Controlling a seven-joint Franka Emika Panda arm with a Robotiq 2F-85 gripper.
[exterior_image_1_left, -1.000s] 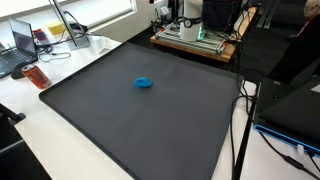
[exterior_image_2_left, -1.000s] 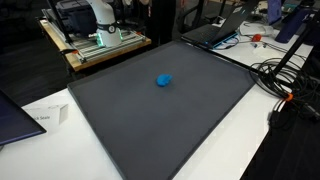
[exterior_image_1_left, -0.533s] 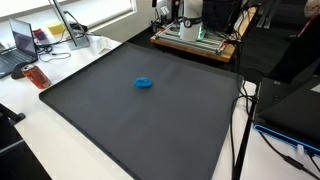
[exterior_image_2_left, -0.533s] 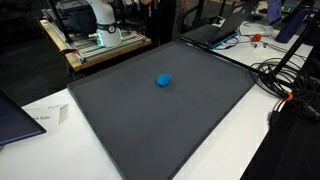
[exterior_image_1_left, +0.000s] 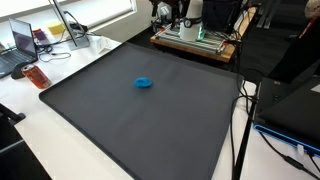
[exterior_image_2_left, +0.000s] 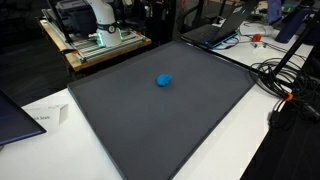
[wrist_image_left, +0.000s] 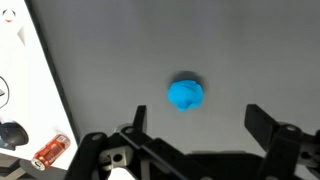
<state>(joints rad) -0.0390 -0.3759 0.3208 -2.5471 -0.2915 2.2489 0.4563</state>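
A small crumpled blue object (exterior_image_1_left: 144, 83) (exterior_image_2_left: 164, 80) lies alone on a large dark grey mat (exterior_image_1_left: 150, 125) (exterior_image_2_left: 170, 125). In the wrist view the blue object (wrist_image_left: 185, 95) sits just beyond my gripper (wrist_image_left: 198, 122), a little left of the middle of the gap. The gripper is high above the mat (wrist_image_left: 130, 50) and open. Its two dark fingers (wrist_image_left: 137, 120) stand wide apart with nothing between them. In both exterior views only dark parts of the arm and its white lower part show at the top edge, and the gripper itself cannot be made out.
The mat lies on a white table. An orange can (exterior_image_1_left: 36, 76) (wrist_image_left: 52, 150) and a laptop (exterior_image_1_left: 22, 42) are off one side. Cables (exterior_image_1_left: 240, 110) (exterior_image_2_left: 285, 85) run along another. The wooden robot stand (exterior_image_1_left: 195, 38) (exterior_image_2_left: 95, 45) is behind the mat. A small white card (exterior_image_2_left: 45, 118) lies near a corner.
The dark arm part at the top edge of an exterior view has shifted slightly. The blue object has not moved and the gripper stays open.
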